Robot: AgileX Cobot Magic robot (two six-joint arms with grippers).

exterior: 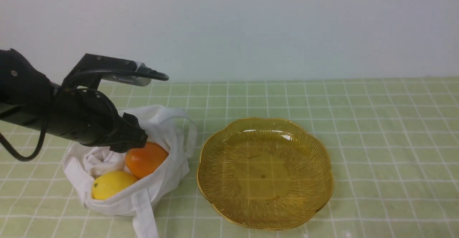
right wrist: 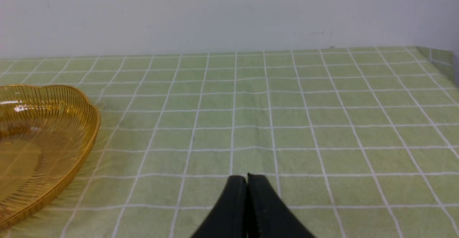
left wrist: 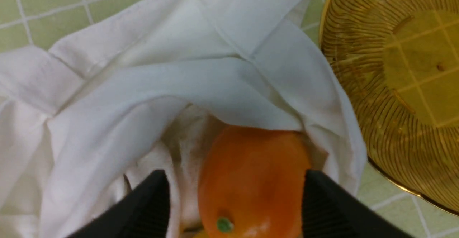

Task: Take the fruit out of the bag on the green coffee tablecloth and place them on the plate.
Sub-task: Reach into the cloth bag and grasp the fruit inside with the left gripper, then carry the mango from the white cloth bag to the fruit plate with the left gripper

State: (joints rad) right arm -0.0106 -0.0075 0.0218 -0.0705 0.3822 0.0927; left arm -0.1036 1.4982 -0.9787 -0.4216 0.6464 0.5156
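The bag (exterior: 154, 191) lies slumped and open on the green coffee tablecloth (exterior: 376, 123), just beside the plate (exterior: 265, 120) on the plate's left, one strap trailing off toward the near edge of the tabletop. Both pieces of fruit are inside the bag. The orange mango-like one (exterior: 146, 159) is the nearer of the two to the plate, and the yellow lemon (exterior: 111, 184) touches it on the side away from the plate. The plate holds nothing.

The left claw (exterior: 134, 143) reaches down toward the bag's mouth, and its jaws are spread wide to either side of the orange fruit. In the left wrist view there is a clear gap of white cloth between one finger (left wrist: 150, 202) and the fruit, while the other finger sits right at the fruit's edge; it has no hold on it.

The right claw (right wrist: 246, 180) is on the plate's right, low over bare tablecloth, jaws pressed together and gripping nothing
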